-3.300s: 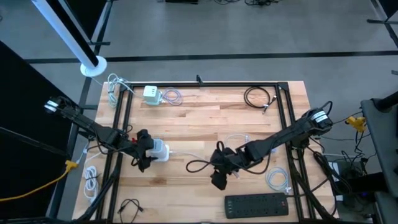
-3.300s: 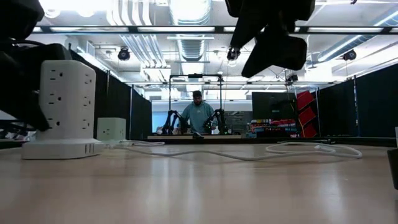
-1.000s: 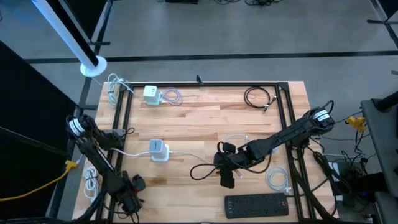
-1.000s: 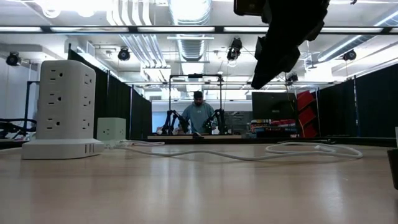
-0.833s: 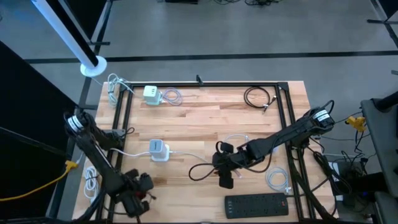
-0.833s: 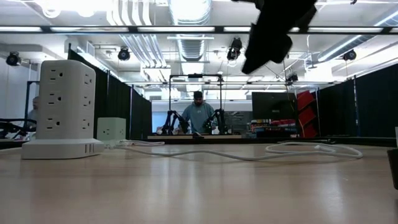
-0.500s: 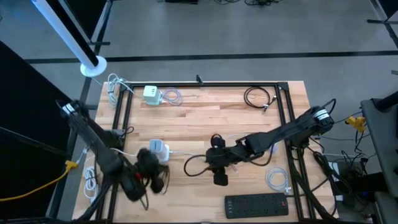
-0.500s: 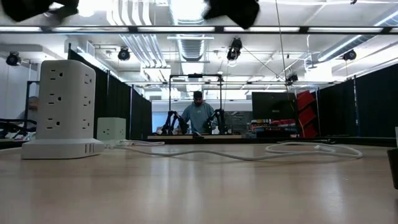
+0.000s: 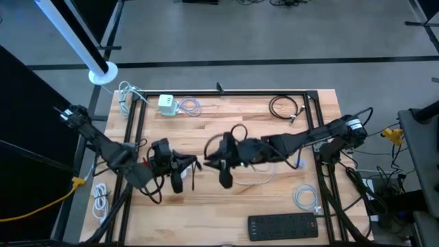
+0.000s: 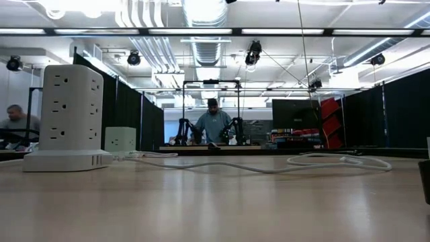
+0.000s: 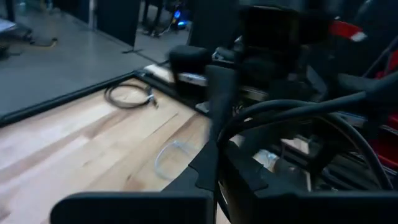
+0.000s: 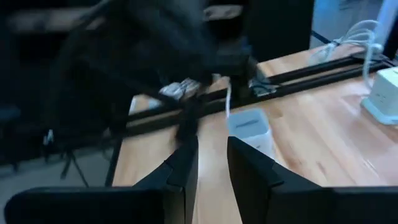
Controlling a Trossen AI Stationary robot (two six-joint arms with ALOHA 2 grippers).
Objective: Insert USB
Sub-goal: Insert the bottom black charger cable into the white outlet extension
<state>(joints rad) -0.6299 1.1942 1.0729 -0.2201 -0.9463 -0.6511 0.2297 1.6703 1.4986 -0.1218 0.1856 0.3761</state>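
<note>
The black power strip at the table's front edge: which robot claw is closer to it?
The right. The right gripper hangs over the table's middle, up and left of the power strip. The left gripper is farther left still, over the white charger tower.

This is a robotics lab in a large industrial hall. A wooden table (image 9: 226, 130) edged by a black metal frame (image 9: 260, 92) stands on a bare grey concrete floor (image 9: 274, 34). The low view shows an open ceiling with strip lights (image 10: 269, 31), ducts (image 10: 158, 50) and black curtains (image 10: 403, 114). Farther back, a person (image 10: 213, 125) sits at another bench between two more robot arms, and another person (image 10: 15, 121) shows at the left edge.
</note>
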